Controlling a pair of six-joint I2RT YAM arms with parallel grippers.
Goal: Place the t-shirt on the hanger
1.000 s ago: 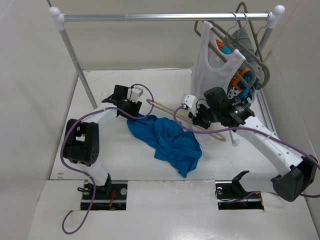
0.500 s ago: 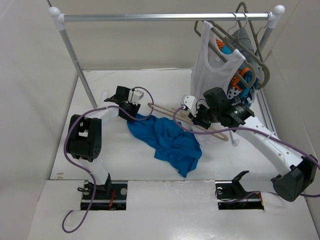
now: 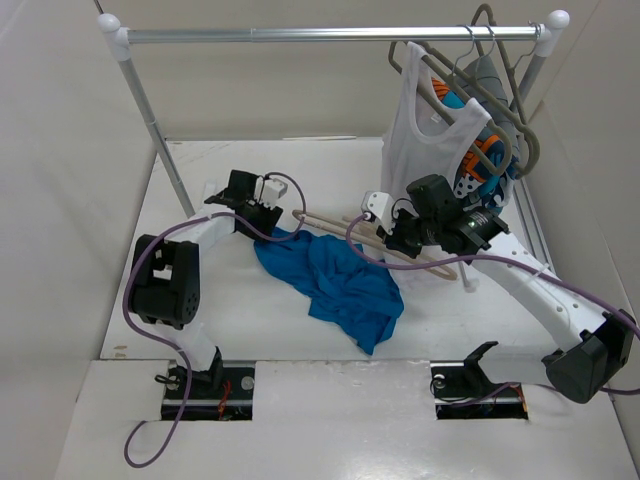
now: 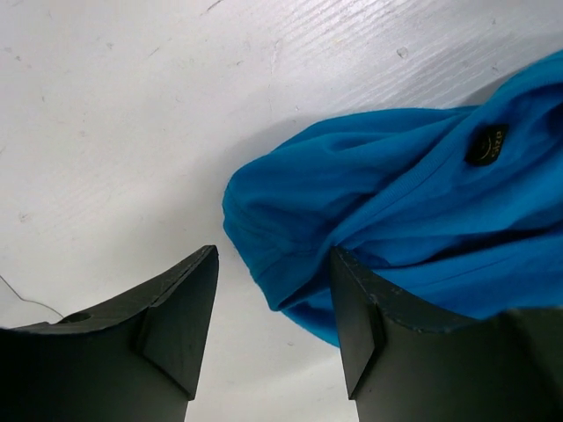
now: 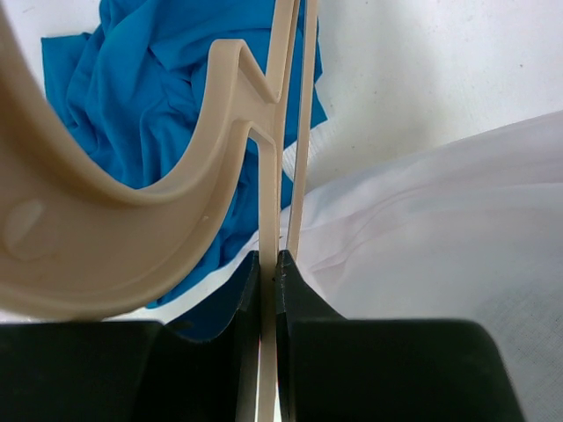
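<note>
The blue t-shirt (image 3: 335, 280) lies crumpled on the white table between the arms. My right gripper (image 3: 392, 240) is shut on the thin bar of the beige hanger (image 3: 430, 262), which is held low over the table with its far end at the shirt's upper edge. In the right wrist view the gripper (image 5: 268, 272) pinches the bar, and the hanger's curved shoulder (image 5: 132, 220) fills the left over the shirt (image 5: 132, 88). My left gripper (image 3: 262, 220) is open at the shirt's upper left corner. In the left wrist view the shirt's edge (image 4: 396, 202) reaches between the gripper's (image 4: 273, 308) fingers.
A clothes rail (image 3: 330, 35) spans the back on a slanted post (image 3: 160, 150). At its right end hang a white tank top (image 3: 425, 130), grey hangers (image 3: 510, 90) and an orange-and-blue patterned garment (image 3: 485, 155). White cloth (image 5: 440, 220) shows beside the right gripper.
The left arm swayed slightly and is back near where it was, its gripper still at the shirt's corner. The hanger in the right gripper shifted only a little. The shirt has not moved.
</note>
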